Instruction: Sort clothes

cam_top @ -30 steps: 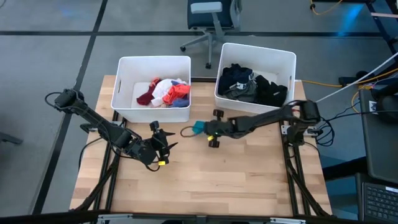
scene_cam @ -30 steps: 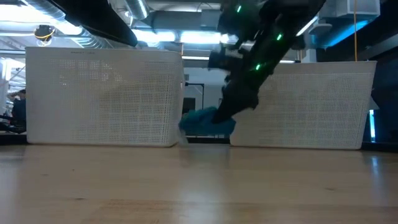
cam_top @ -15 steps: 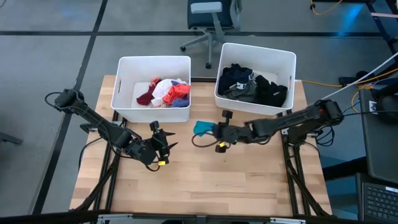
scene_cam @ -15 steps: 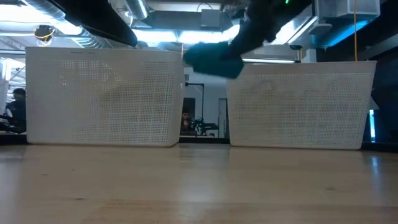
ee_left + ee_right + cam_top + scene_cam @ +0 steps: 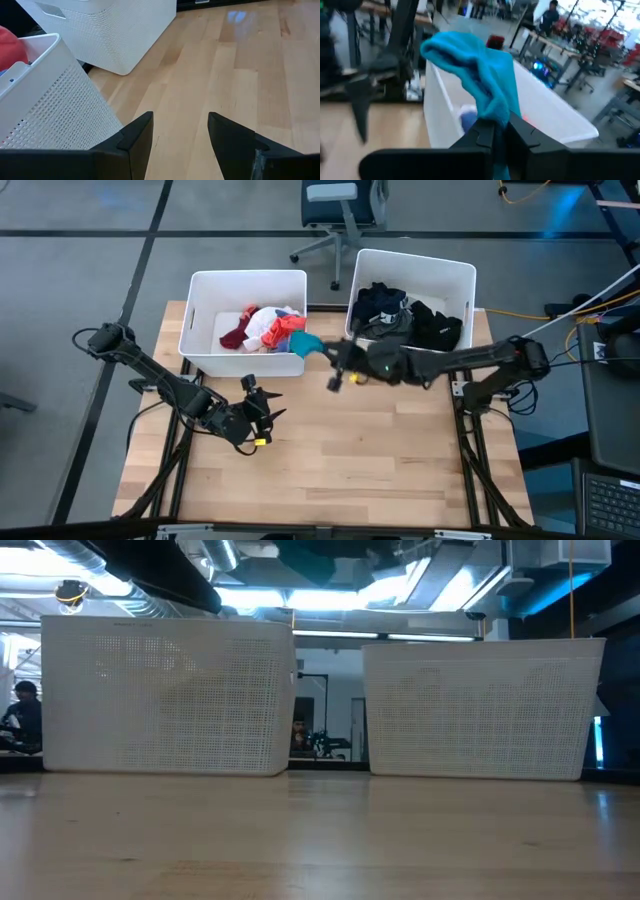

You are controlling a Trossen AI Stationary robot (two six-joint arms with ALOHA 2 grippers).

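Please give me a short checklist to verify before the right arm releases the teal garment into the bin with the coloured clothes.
1. Right gripper is shut on the teal garment: ok.
2. Garment is lifted clear of the table: ok.
3. Garment is fully over the left bin: not ok, it hangs at the bin's right front corner.
4. Left bin holds coloured clothes, a matching pile: ok.
5. Left gripper is open, waiting above the table, away from the bin: ok.
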